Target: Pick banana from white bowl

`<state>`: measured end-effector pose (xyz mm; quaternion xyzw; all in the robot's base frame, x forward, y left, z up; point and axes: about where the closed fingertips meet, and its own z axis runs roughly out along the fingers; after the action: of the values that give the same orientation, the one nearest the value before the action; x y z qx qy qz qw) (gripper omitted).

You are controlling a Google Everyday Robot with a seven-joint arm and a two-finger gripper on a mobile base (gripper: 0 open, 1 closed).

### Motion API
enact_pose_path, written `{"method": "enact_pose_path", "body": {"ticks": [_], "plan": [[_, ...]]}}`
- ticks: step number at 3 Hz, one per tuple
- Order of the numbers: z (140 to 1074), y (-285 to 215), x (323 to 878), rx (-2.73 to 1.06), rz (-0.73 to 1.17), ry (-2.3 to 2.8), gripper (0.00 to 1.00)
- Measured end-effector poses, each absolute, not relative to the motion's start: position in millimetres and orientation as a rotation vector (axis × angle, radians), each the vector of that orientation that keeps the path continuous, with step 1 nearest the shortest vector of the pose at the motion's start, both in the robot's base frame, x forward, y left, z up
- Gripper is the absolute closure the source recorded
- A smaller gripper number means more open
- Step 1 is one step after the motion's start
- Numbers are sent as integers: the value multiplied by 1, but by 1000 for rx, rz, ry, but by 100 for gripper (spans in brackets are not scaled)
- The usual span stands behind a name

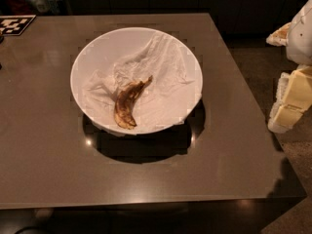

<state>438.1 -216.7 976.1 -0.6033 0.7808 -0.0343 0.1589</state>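
Note:
A small curved banana (127, 104), dark brown with dull yellow patches, lies in the front left part of a large shallow white bowl (92, 48). Its stem points up and right. Crumpled white tissue paper (156, 67) lines the bowl under it. The bowl stands in the middle of a grey-brown table (48, 160). My gripper (291, 100), a cream and white piece, hangs at the right edge of the view, beyond the table's right edge and well apart from the bowl and banana.
A black-and-white marker tag (15, 23) lies at the table's far left corner. White arm parts (301, 33) show at the upper right. The floor (258, 72) lies to the right of the table. Dark cabinets stand behind.

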Motion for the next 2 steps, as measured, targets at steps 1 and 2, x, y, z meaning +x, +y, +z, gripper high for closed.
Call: {"method": "enact_pose_path", "body": {"ticks": [1,2], "plan": [[976,-217,438,-1725,-98,2232,0],[978,-214,440,-1737,-105,2221,0]]}}
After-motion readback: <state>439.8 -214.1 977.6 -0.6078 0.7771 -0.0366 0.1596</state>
